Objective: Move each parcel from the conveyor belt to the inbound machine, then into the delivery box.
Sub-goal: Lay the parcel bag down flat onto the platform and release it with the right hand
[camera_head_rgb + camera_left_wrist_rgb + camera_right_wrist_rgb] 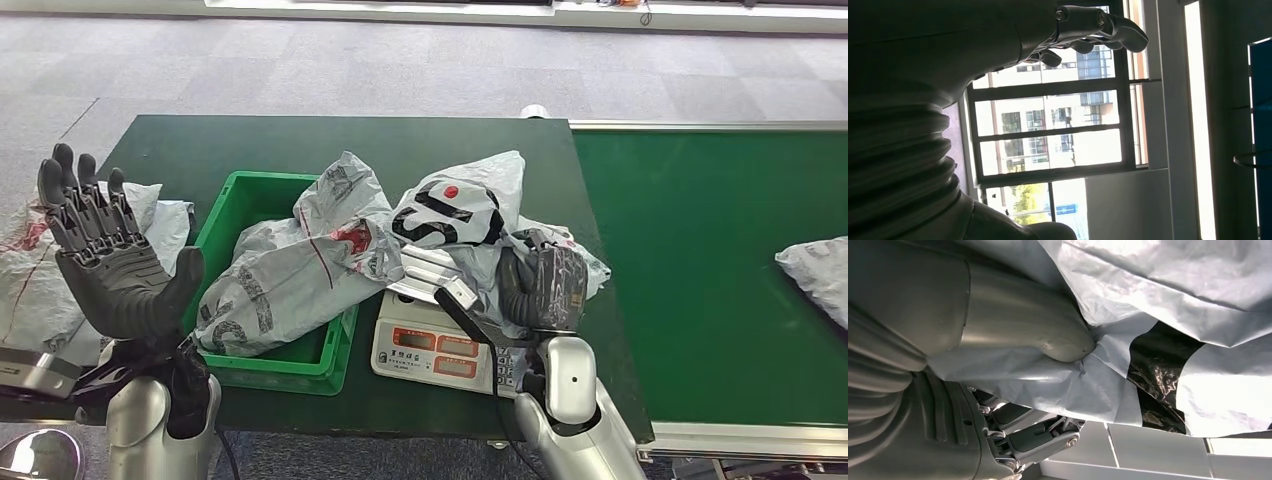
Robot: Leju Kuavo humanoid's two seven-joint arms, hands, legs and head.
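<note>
Right hand (541, 288) grips grey parcel (455, 215) above scale (440, 345). Left hand (110, 262) raised, fingers spread, holding nothing; crate (262, 362) to its right.

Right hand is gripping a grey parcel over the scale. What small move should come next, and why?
Probably carry the parcel leftward toward the green bin: the right hand grips it over the scale, and the bin beside it already holds a parcel. The left hand is raised, holding nothing.
</note>
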